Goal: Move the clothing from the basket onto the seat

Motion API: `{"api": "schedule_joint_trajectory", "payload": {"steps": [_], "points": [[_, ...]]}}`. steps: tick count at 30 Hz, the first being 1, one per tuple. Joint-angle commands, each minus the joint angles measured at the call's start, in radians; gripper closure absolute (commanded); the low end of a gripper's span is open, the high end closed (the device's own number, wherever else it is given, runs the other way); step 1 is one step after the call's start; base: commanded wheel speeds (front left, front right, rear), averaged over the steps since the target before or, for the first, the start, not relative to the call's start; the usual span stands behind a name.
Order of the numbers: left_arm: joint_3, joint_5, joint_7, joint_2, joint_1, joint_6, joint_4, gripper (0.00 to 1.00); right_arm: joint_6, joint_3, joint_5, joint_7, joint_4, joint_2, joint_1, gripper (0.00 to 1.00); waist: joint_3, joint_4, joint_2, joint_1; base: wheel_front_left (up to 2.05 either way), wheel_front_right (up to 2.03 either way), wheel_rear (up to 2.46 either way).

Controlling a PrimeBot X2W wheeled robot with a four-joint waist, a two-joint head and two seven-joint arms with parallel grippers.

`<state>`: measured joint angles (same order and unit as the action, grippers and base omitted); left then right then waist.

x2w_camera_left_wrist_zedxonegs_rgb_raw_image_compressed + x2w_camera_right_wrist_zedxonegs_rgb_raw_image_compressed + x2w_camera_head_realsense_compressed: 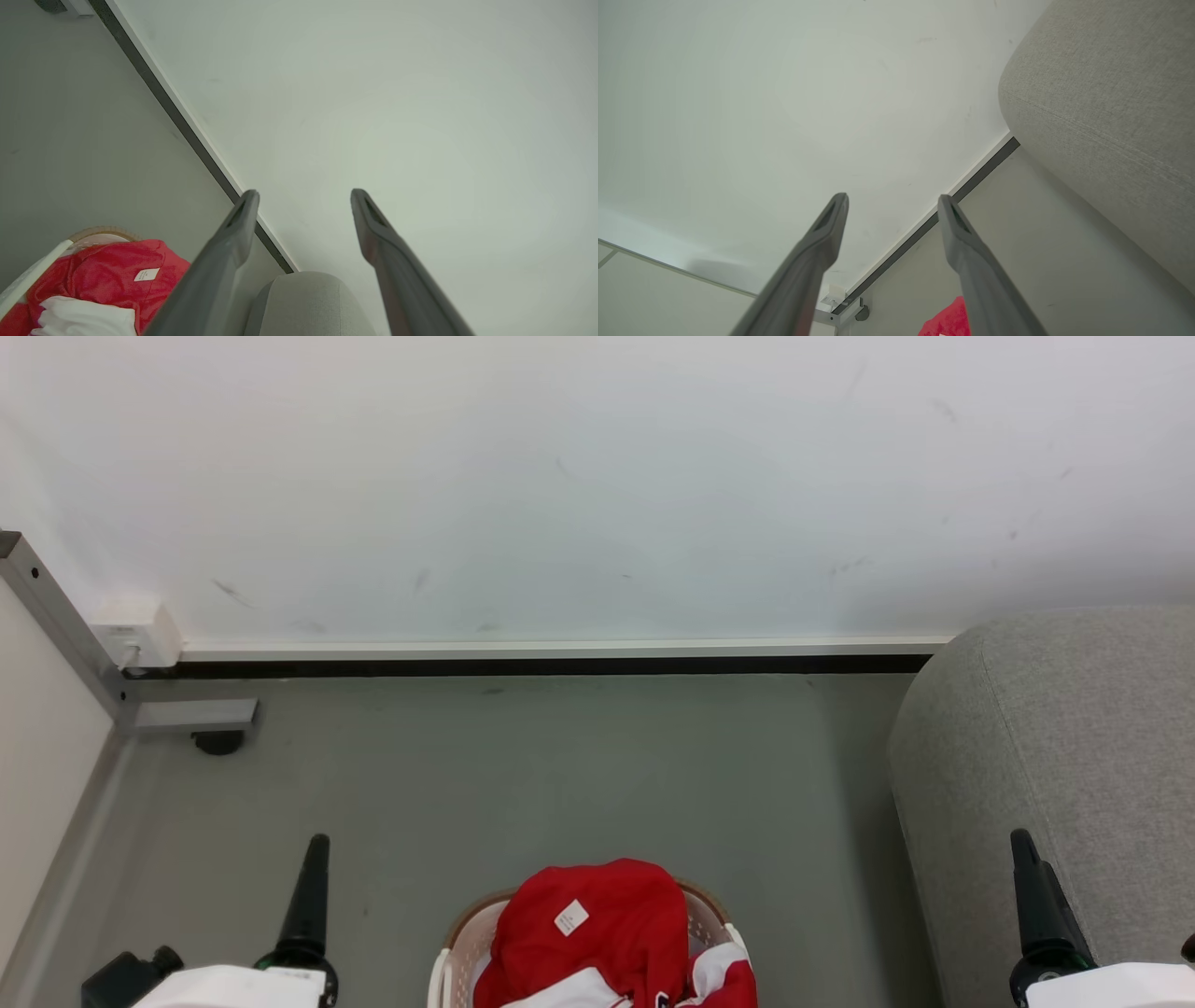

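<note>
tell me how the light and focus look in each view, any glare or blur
Head view: soft even light, no glare, the clothing and its label sharp, the basket cut off by the bottom edge. Left wrist view: the left gripper's fingers soft-edged up close, the wall darkening towards the corners. Right wrist view: the seat weave crisp, the right gripper's fingers blurred.

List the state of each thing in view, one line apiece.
clothing: heaped in the basket, ungripped.
basket: upright on the floor, full.
seat: no clothing on the part seen.
left gripper: open, empty.
right gripper: open, empty.
</note>
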<state>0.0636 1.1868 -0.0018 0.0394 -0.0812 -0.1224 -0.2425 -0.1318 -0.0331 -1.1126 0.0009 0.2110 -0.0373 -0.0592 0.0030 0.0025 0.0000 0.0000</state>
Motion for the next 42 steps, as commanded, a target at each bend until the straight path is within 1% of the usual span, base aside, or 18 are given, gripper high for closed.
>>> {"api": "schedule_joint_trajectory", "payload": {"steps": [1, 11, 21, 32, 42], "points": [[0.0, -0.056, -0.01, 0.008, -0.008, 0.002, 0.022, 0.0, 0.0, 0.008, 0.05, -0.013, -0.018, -0.011, -0.008, 0.0, 0.0, 0.0, 0.0, 0.0, 0.0, 0.0, 0.0], [-0.006, -0.241, -0.049, 0.009, 0.008, -0.001, 0.032, 0.0, 0.001, 0.031, 0.229, -0.051, 0.01, -0.012, -0.007, 0.0, -0.003, 0.002, 0.0, 0.0, 0.0, 0.0, 0.0], [-0.016, -0.39, -0.082, 0.011, 0.017, -0.005, 0.039, 0.0, 0.001, 0.042, 0.382, -0.085, 0.026, -0.013, -0.012, 0.0, -0.005, 0.003, 0.0, 0.0, 0.0, 0.0, 0.0], [-0.029, -0.542, -0.117, 0.018, 0.026, -0.007, 0.037, 0.0, 0.001, 0.05, 0.523, -0.12, 0.037, -0.014, -0.01, 0.0, -0.004, 0.002, 0.0, 0.0, 0.0, 0.0, 0.0], [-0.048, -0.669, -0.143, 0.036, 0.035, -0.007, 0.032, 0.0, 0.001, 0.043, 0.634, -0.147, 0.045, -0.014, -0.01, 0.0, -0.004, -0.001, 0.0, 0.0, 0.0, 0.0, 0.0]]}}
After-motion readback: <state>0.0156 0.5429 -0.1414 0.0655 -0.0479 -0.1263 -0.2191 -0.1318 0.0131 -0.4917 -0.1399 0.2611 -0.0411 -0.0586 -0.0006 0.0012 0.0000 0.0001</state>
